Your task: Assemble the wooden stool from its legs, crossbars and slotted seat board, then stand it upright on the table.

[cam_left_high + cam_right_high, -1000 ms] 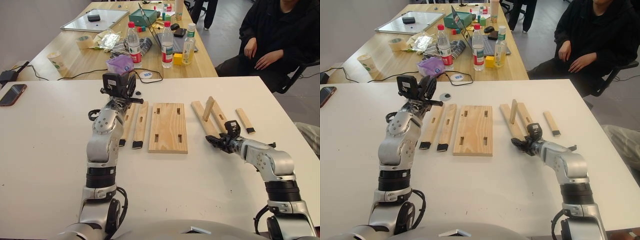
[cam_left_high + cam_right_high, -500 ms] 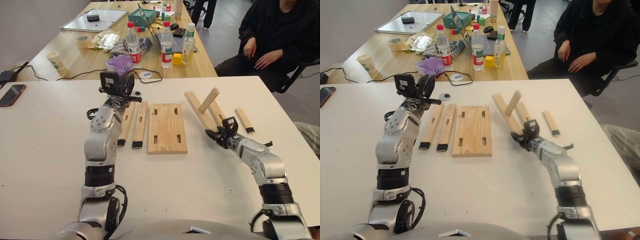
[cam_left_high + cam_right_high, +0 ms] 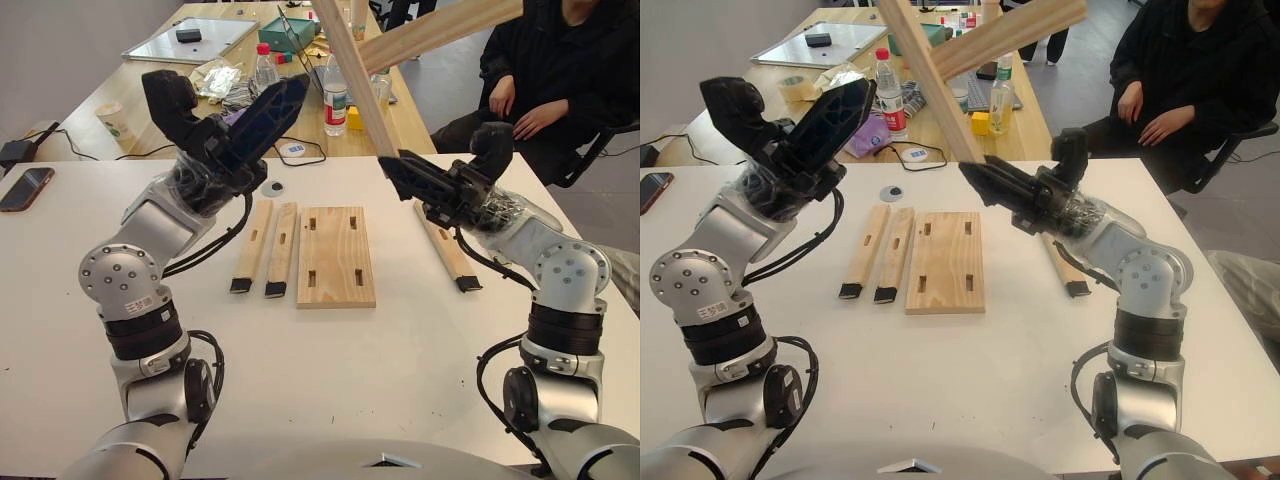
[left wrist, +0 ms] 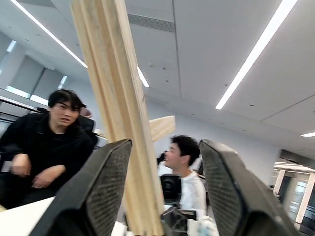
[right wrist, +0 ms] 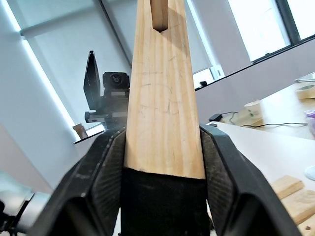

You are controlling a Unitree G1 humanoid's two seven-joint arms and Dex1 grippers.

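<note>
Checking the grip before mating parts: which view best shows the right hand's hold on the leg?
The right wrist view: the leg sits squarely between both fingers of the right hand. The eye views show that hold side-on, farther off; the left wrist view shows the leg's shaft.

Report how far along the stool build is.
Done: one crossbar is slotted into a leg. In hand: the right gripper holds that leg raised, the open left gripper beside it. Left: the seat board, two legs beside it and a fourth leg lie flat on the table, unjoined.
</note>
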